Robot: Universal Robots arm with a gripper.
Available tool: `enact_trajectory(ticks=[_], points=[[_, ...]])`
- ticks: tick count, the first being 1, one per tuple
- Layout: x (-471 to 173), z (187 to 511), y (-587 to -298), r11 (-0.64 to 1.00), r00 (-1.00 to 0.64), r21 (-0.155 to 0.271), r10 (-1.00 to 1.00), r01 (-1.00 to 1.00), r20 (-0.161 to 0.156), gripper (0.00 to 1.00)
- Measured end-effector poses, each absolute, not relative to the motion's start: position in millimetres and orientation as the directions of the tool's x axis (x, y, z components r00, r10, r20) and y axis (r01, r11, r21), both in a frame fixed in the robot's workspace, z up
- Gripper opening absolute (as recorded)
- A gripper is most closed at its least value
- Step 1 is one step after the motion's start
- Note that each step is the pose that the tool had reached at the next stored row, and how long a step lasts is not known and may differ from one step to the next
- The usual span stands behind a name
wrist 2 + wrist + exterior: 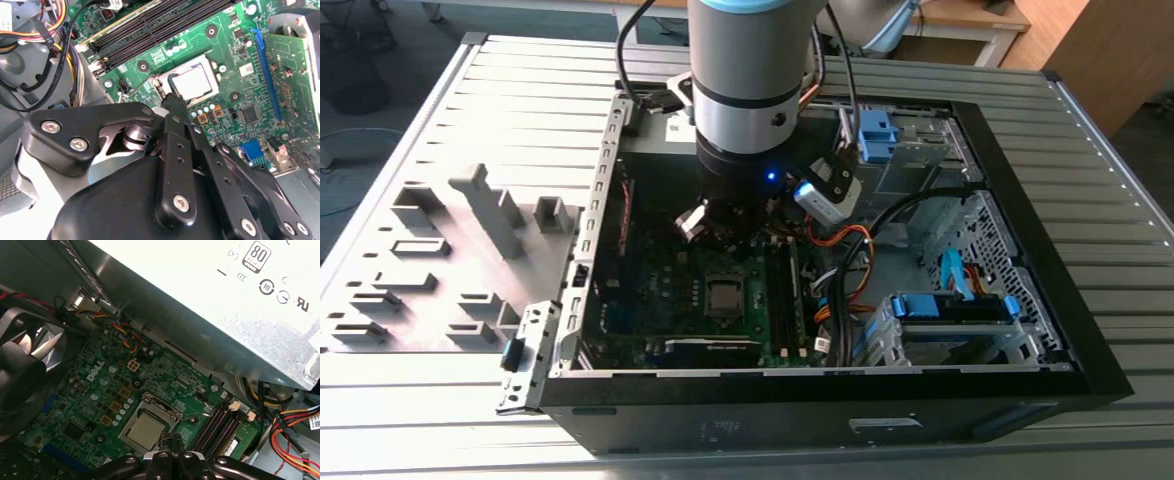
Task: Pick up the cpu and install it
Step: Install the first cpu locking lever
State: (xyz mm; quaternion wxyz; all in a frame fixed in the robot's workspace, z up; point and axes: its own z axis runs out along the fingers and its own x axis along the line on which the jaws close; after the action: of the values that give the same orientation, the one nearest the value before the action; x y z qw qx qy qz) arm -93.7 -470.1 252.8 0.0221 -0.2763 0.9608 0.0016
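The cpu lay flat in its socket on the green motherboard, its dull silver top showing inside the metal frame, and it showed the same way in the second wrist view and as a small pale square in the exterior view. The gripper hung just above the board beside the socket, its dark fingertips drawn close together with nothing between them; it held nothing, and the tips had met. In the first wrist view the same gripper stood at the socket's edge, near the memory slots.

Judged from this, the chip seemed already seated and the hand to be free of it. Doing this stage well would mean keeping the arm's travel straight up and down, so the fingertips would not drag across the frame or nudge the chip askew, and keeping clear of the loose orange and yellow cables close by.

The computer case lay open on its side on a table of ribbed grey metal slats. A grey holder with slots and upright posts sat at the exterior view's left. Wooden furniture and a dark floor showed beyond the table
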Motion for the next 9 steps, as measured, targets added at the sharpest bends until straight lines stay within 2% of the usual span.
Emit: enact_trajectory(ticks=[9], points=[[-93.0, 258.3, -470.1, 0.847, -0.846, -0.005, -0.531, -0.531, -0.046, 0.11]])
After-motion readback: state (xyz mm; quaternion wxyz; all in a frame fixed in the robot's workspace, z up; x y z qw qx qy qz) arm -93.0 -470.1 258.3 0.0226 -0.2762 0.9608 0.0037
